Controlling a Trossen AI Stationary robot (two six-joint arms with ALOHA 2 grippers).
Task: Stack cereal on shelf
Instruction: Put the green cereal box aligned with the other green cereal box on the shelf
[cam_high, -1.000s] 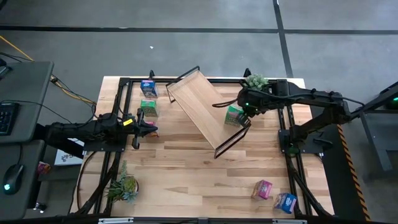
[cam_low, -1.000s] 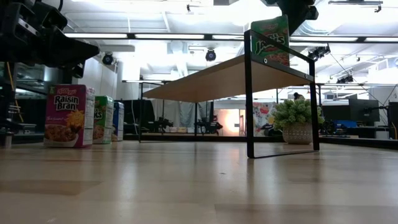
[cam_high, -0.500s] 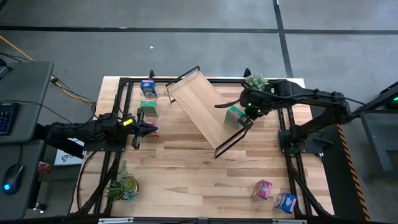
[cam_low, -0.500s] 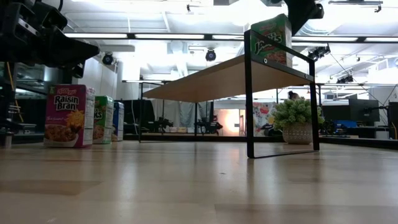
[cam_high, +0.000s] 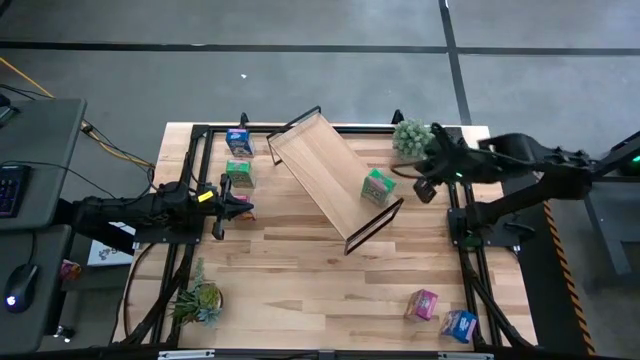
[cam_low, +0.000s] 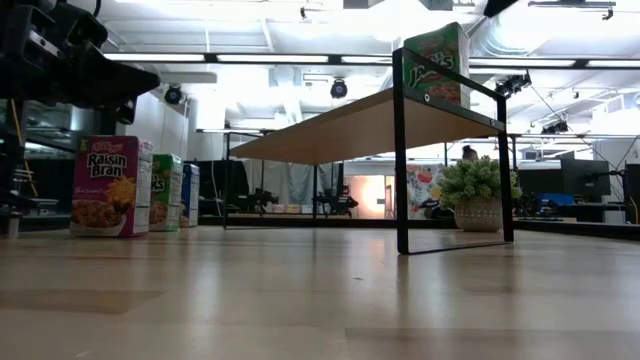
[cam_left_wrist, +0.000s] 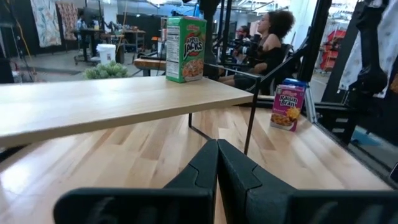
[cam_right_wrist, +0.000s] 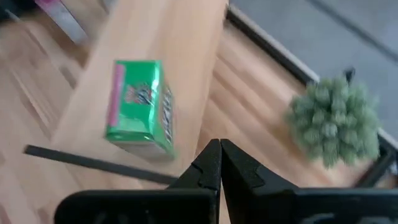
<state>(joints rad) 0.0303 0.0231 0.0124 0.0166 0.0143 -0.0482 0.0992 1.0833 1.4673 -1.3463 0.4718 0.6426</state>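
The shelf (cam_high: 320, 170) stands slantwise on its black frame ends in the middle of the table. A green cereal carton (cam_high: 377, 186) stands upright on the board's right end, as the low view (cam_low: 437, 65) and the right wrist view (cam_right_wrist: 140, 106) also show. My right gripper (cam_high: 422, 190) hovers just right of that carton, off the shelf's edge, shut and holding nothing (cam_right_wrist: 219, 144). My left gripper (cam_high: 240, 204) waits at the table's left side, shut (cam_left_wrist: 217, 144), with a pink carton (cam_low: 105, 185) standing close by it.
A blue carton (cam_high: 238, 140) and a green one (cam_high: 238, 172) stand by the far left edge. A pink carton (cam_high: 422, 303) and a blue one (cam_high: 458, 325) stand near the near right corner. Potted plants sit far right (cam_high: 410, 133) and near left (cam_high: 200, 298). A person (cam_left_wrist: 270, 37) sits beyond the table.
My right gripper drew back from the green carton on the shelf's right end, up and toward the table's right edge. The carton stays standing on the board. The left arm kept still.
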